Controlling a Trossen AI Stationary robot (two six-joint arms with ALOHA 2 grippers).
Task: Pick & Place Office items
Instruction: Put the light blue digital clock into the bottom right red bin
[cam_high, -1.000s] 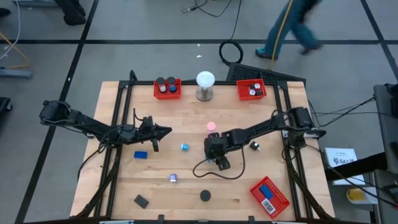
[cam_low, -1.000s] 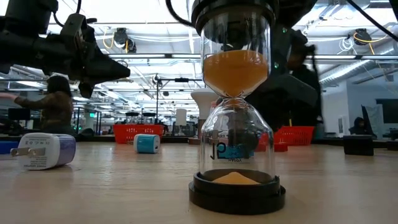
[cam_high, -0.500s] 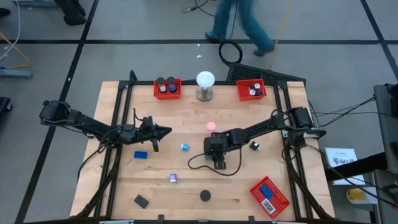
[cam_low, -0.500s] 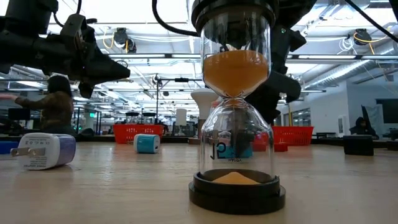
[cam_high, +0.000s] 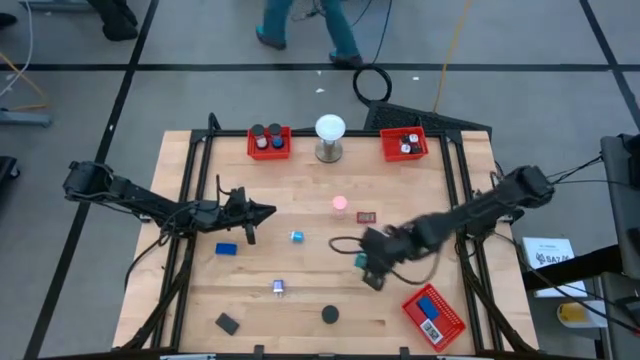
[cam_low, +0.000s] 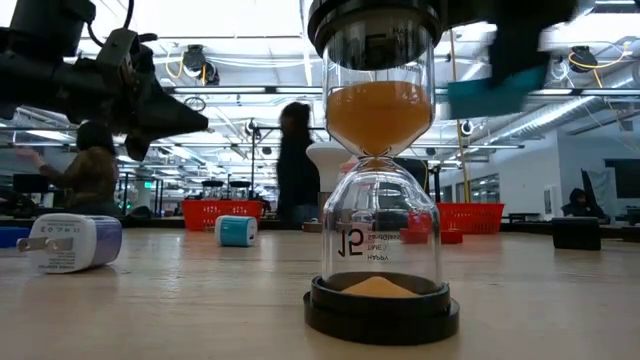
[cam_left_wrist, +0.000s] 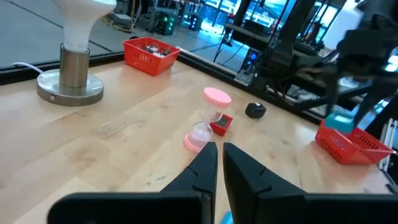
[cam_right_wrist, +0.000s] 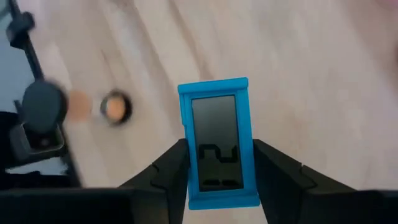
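The wooden counter (cam_high: 300, 280) carries three red mesh trays: one at the far edge left of centre (cam_high: 269, 142), one at the far edge toward the right (cam_high: 404, 144), and a third near the front right corner (cam_high: 433, 313). A white globe on a metal base (cam_high: 330, 138) stands between the two far trays.

The right end effector (cam_high: 372, 262) hangs over the counter's right-centre, just beside the front tray, its fingers (cam_right_wrist: 171, 171) clenched on a blue timer with a dark screen (cam_right_wrist: 217, 142). The left end effector (cam_high: 262, 211) hovers over the left-centre with its fingers (cam_left_wrist: 202, 168) pressed together and empty.

Scattered on the counter lie a pink hourglass (cam_high: 340, 204), a small red block (cam_high: 366, 216), a blue block (cam_high: 226, 249), a small blue USB charger, a white plug (cam_high: 279, 287), a black block (cam_high: 228, 323) and a black-capped hourglass (cam_high: 329, 315).
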